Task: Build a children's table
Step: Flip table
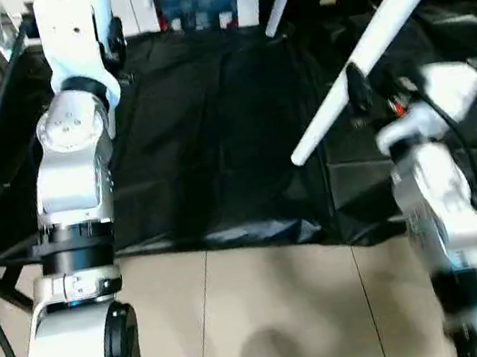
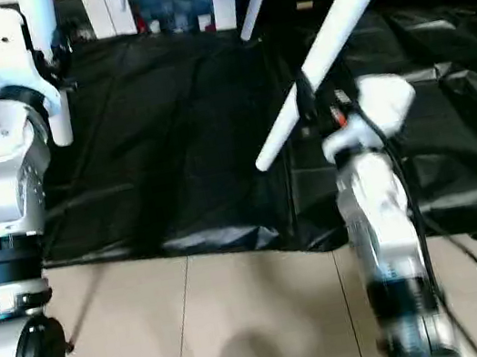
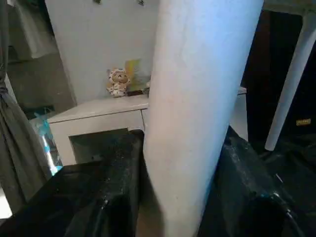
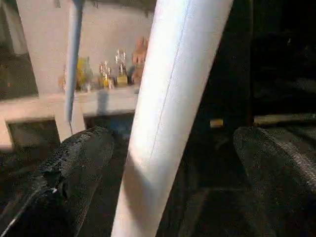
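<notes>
Left pincer (image 3: 182, 217) clamped on a leg (image 3: 197, 108); right pincer (image 4: 173, 187) apart (around another leg (image 4: 168, 108))

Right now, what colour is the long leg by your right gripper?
White leg, clearest in the left eye view.

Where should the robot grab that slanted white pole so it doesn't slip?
On the round shaft of the slanted leg, a little above its free lower end. The right pincer already has the tube between its wide-open fingers, one on each side, apart from it. Closing straight across the tube looks best, since the smooth round surface might roll out of an angled pinch.
</notes>
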You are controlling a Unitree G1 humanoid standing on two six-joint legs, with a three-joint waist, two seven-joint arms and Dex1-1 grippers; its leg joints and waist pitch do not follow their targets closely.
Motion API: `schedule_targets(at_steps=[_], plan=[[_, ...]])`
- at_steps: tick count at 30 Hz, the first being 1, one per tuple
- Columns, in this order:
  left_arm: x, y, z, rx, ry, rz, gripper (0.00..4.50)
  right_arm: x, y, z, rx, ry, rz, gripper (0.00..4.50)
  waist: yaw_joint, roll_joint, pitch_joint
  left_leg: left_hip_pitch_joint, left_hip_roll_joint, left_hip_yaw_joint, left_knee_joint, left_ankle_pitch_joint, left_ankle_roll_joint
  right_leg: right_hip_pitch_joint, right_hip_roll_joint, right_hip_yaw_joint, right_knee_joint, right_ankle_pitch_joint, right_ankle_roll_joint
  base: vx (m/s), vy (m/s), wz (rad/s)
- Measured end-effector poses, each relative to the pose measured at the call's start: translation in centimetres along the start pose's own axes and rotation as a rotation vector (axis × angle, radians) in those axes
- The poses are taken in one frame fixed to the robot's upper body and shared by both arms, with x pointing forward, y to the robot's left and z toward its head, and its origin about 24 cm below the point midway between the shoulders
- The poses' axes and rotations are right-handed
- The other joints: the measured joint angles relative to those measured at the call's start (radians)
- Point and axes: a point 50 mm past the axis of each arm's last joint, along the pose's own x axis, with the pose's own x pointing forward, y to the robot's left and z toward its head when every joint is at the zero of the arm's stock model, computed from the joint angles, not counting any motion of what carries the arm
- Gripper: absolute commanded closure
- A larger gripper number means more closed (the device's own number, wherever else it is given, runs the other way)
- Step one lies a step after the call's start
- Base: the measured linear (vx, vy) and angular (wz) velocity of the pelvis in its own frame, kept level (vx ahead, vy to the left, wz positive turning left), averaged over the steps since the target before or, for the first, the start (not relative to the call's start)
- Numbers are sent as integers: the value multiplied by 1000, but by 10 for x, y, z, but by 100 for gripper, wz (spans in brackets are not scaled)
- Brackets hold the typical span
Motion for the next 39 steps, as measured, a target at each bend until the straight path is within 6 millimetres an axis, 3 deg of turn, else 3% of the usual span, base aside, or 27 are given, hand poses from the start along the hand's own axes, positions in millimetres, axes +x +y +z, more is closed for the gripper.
schedule_targets(at_steps=[4, 17, 27, 32, 39], plan=[[0, 0, -1, 0, 3, 1, 268, 14, 5, -8, 10, 82, 76, 48, 2, -1, 0, 0, 0, 0, 0, 1, -1, 1, 0, 0, 0, 1, -1, 0, 0, 0], [-11, 4, -21, -7, 64, 20, 277, 27, 6, -9, 1, 126, 194, 163, 4, -7, 0, 0, 0, 0, 0, 3, -2, 6, 0, 0, 0, 1, -1, 0, 0, 0], [-23, 3, -39, -41, 100, 24, 281, 24, 1, -8, -11, 112, 198, 243, 6, -15, -1, 0, 1, 0, 0, 3, -2, 6, 0, -1, 0, 1, -1, 0, 0, 0], [-36, -1, -60, -70, 142, 18, 283, 14, -2, -9, -46, 103, 200, 284, 8, -26, -3, 0, 1, 0, 0, 3, -2, 7, 0, -1, -1, 1, -1, 0, 0, 0], [-45, -1, -70, -66, 145, 14, 283, 2, 2, -15, -54, 100, 189, 295, 4, -38, -5, 3, 1, 0, 0, 3, -3, 5, 0, 0, -4, -1, 1, 0, 0, 0]])
